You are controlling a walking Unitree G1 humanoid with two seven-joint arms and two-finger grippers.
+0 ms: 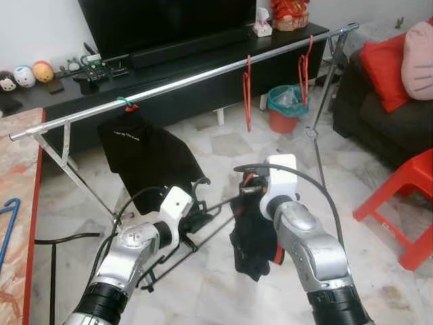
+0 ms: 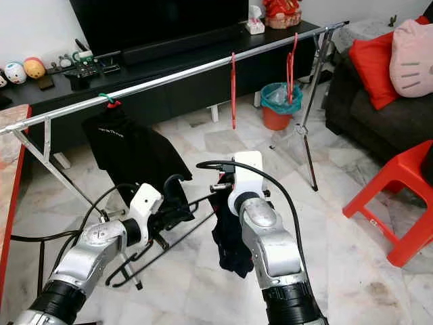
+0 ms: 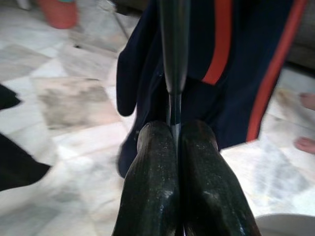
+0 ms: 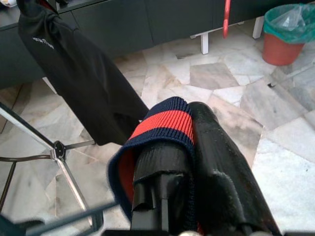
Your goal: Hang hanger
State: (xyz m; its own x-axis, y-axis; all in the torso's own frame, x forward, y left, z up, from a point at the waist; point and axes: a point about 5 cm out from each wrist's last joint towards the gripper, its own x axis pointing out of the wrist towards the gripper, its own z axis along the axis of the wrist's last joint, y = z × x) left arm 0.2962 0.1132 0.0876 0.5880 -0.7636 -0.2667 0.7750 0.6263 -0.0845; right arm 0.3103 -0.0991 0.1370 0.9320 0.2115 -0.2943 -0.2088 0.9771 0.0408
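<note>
I hold a black hanger (image 1: 220,203) low in front of me, with a navy garment with red stripes (image 1: 254,244) hanging from my right gripper. My left gripper (image 1: 201,211) is shut on the hanger's thin bar (image 3: 174,54), as the left wrist view shows. My right gripper (image 1: 247,195) is shut on the garment's ribbed navy-and-red edge (image 4: 165,123) at the hanger's other end. Beyond and above runs the silver clothes rail (image 1: 189,81). On it hang a black T-shirt (image 1: 145,156) and two bare red hangers (image 1: 247,91) (image 1: 305,68).
The rail's folding legs (image 1: 74,176) spread over the marble floor. A black TV bench (image 1: 203,57) stands behind the rail, with a red bin (image 1: 284,112) beside it. A dark sofa (image 1: 392,128) and a red plastic chair (image 1: 406,203) are at right. A red-edged table (image 1: 20,203) carries a blue hanger (image 1: 8,217).
</note>
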